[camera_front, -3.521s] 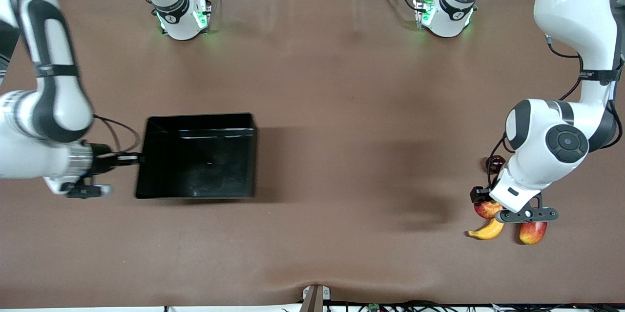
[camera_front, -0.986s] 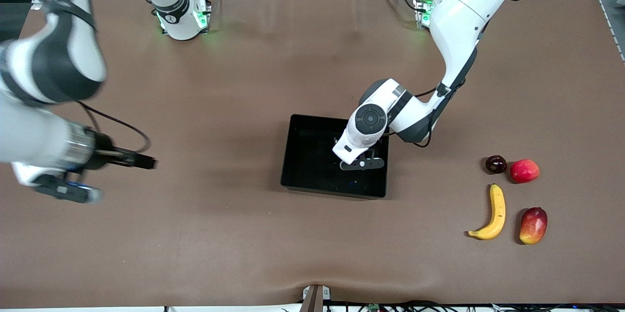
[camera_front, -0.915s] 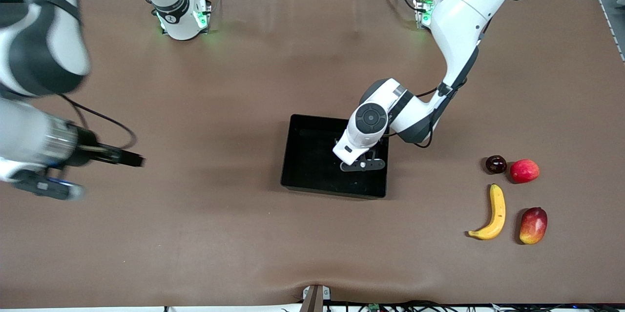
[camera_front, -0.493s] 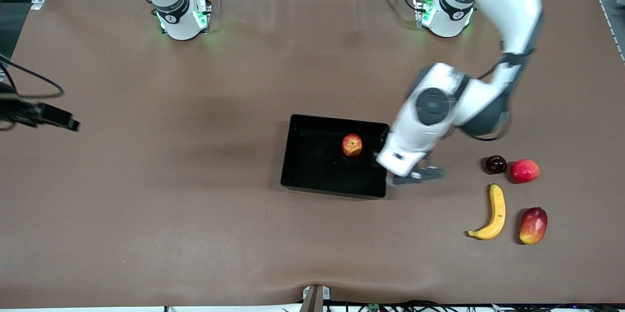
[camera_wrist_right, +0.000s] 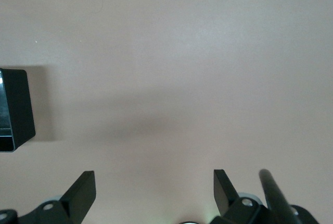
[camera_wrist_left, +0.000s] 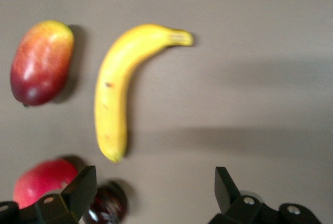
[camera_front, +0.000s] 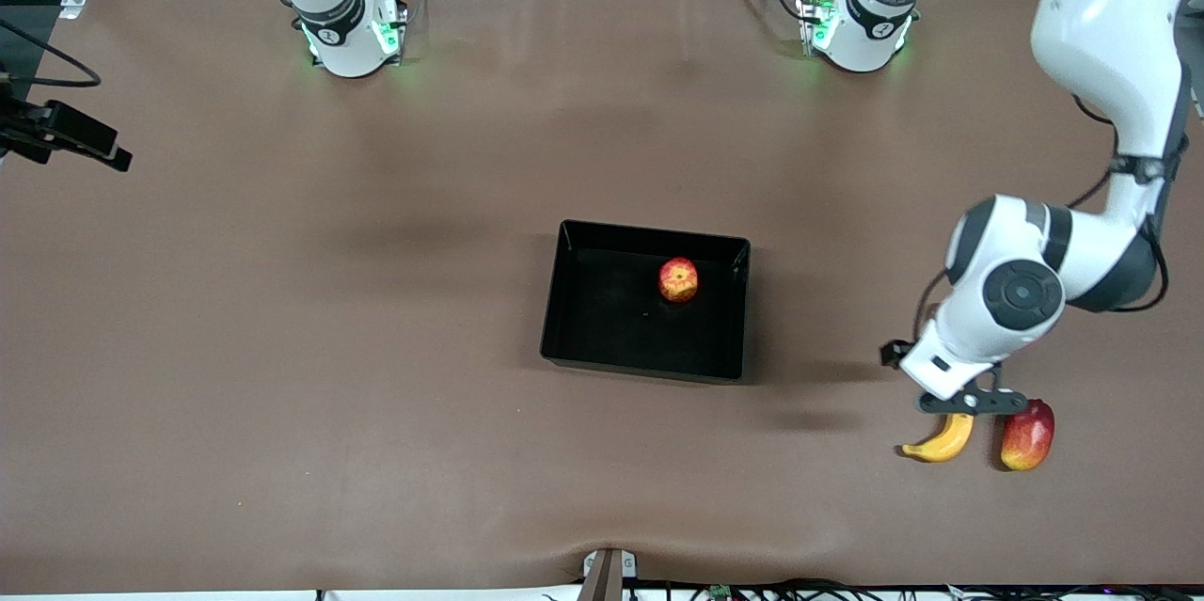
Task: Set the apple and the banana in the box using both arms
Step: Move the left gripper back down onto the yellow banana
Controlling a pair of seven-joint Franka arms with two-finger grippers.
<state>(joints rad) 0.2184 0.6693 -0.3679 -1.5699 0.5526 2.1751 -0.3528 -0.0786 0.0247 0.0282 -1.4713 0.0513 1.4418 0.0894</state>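
Observation:
The apple (camera_front: 678, 279) lies in the black box (camera_front: 602, 352) in the middle of the table. The banana (camera_front: 941, 441) lies at the left arm's end of the table, partly covered by the left hand in the front view. The left wrist view shows the whole banana (camera_wrist_left: 117, 86). My left gripper (camera_front: 959, 399) hangs open and empty over the table just off the banana's end, its fingers (camera_wrist_left: 83, 190) wide apart. My right gripper (camera_front: 118, 159) is open and empty at the right arm's end of the table, its fingers (camera_wrist_right: 86, 187) over bare table, a box corner (camera_wrist_right: 15, 109) showing off to one side.
A red-yellow mango (camera_front: 1027, 434) lies beside the banana and shows in the left wrist view (camera_wrist_left: 41, 61). A red-pink round fruit (camera_wrist_left: 44, 182) and a small dark fruit (camera_wrist_left: 106, 208) lie by one left finger; the left arm hides them in the front view.
The left gripper let the apple go in the box, then swung from the box to over the banana. The right arm drew back toward its end of the table.

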